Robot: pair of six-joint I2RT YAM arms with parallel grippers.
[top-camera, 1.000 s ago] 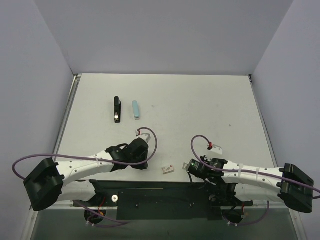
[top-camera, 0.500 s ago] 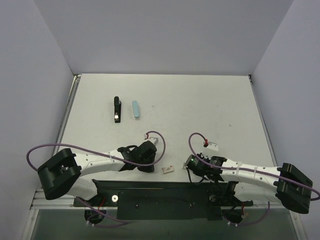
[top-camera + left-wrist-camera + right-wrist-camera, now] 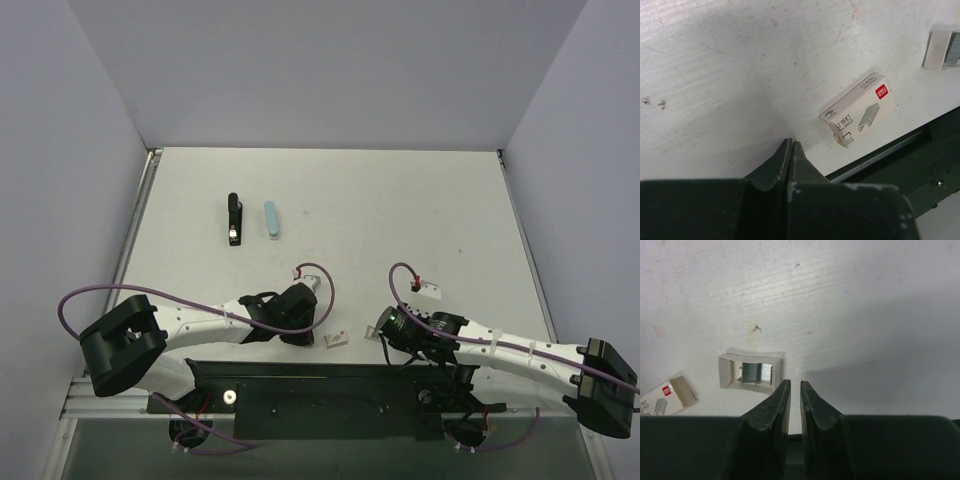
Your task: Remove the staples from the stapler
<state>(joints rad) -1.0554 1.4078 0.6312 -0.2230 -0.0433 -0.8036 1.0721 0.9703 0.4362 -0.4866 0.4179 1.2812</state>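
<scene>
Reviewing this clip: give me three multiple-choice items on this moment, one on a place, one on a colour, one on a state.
1. Where does the staple box lie?
A. In the far left corner.
B. On the table, close to the left end effector.
C. In the far right corner.

2. What colour is the piece beside the black stapler?
A. Red.
B. Yellow.
C. Light blue.

3. How is the left end effector?
A. Shut, holding nothing.
B. Wide open.
C. Clamped on the stapler.

Answers:
1 B, the left wrist view shows the box just right of the fingertips.
2 C, the top view shows it light blue next to the stapler.
3 A, its fingertips meet with nothing between them.
</scene>
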